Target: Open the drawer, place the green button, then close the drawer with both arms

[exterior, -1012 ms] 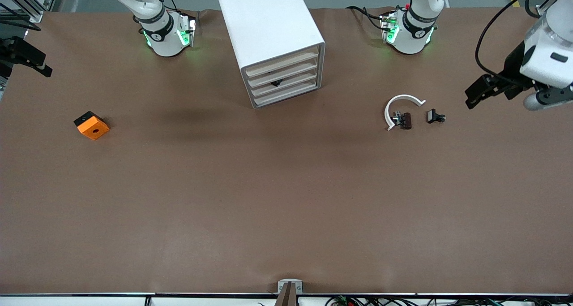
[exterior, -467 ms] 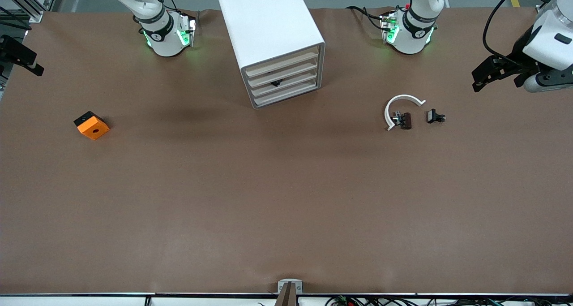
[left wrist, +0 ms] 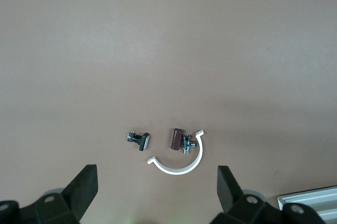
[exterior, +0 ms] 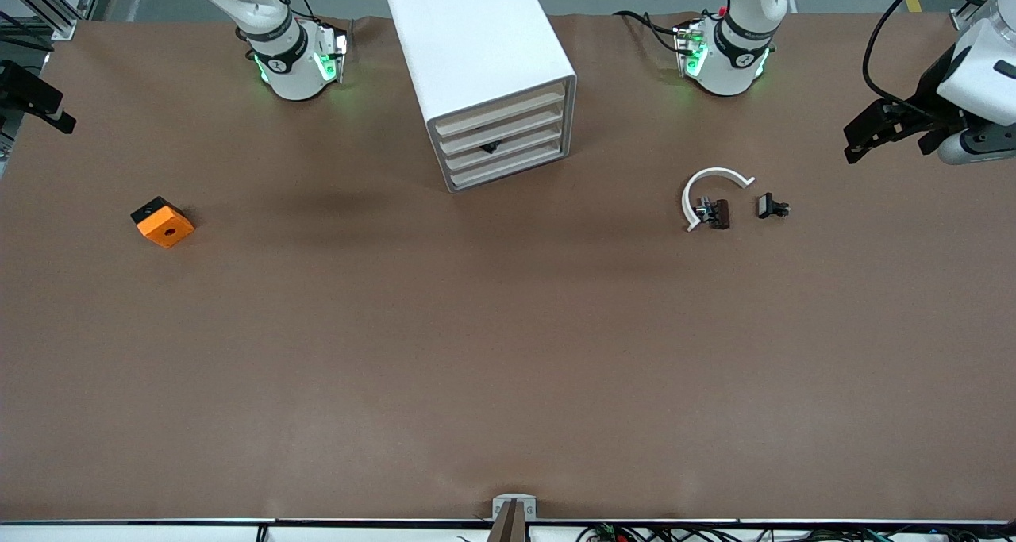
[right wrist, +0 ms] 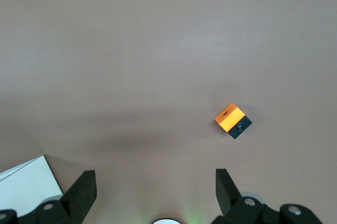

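The white cabinet (exterior: 476, 42) stands between the two arm bases, and all four cream drawers (exterior: 508, 161) are pushed in. A small dark thing (exterior: 488, 147) shows at the front of the third drawer from the top. The green-capped button is out of view. My left gripper (exterior: 861, 137) is open and empty, up in the air over the left arm's end of the table; it also shows in the left wrist view (left wrist: 158, 182). My right gripper (exterior: 55, 117) is open and empty at the right arm's end of the table, as its wrist view (right wrist: 155, 184) shows.
A white curved ring piece (exterior: 710, 183), a brown clip piece (exterior: 719, 213) and a black clip piece (exterior: 770, 206) lie toward the left arm's end; they also show in the left wrist view (left wrist: 176, 167). An orange block (exterior: 163, 221) lies toward the right arm's end, seen too in the right wrist view (right wrist: 230, 116).
Both grippers have drawn back toward their own ends of the table. The cabinet and the loose parts have not moved.
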`<state>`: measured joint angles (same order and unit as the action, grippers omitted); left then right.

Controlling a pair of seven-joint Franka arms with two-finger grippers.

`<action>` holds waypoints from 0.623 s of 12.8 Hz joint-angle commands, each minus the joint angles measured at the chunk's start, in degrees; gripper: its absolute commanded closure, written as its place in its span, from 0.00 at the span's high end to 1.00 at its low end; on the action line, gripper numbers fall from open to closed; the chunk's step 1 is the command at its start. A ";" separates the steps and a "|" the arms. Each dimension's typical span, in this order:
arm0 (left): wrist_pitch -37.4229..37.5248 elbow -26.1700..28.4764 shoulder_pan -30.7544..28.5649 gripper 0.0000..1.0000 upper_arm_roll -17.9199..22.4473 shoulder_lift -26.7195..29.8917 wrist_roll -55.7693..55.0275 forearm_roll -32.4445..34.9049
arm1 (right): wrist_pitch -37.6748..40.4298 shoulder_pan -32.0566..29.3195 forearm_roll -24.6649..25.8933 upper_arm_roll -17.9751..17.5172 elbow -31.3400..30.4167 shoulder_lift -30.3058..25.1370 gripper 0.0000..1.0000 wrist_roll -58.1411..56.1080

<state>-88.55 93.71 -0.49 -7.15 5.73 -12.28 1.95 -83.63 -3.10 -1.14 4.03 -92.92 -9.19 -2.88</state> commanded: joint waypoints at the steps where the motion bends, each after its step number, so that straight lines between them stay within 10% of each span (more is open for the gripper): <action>1: 0.57 -0.11 -0.57 1.00 0.03 0.51 1.64 -0.89 | -0.49 -0.94 -0.88 -1.12 -1.65 -1.71 1.00 -0.28; 8: 1.71 -1.07 -0.48 1.00 0.03 -0.01 1.29 -0.89 | -0.49 -0.85 -0.79 -1.13 -1.65 -1.62 1.00 -0.28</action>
<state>-88.16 93.65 -0.50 -7.15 5.73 -12.27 1.95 -83.63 -3.10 -1.17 3.57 -92.93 -9.19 -2.88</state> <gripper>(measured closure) 0.000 0.000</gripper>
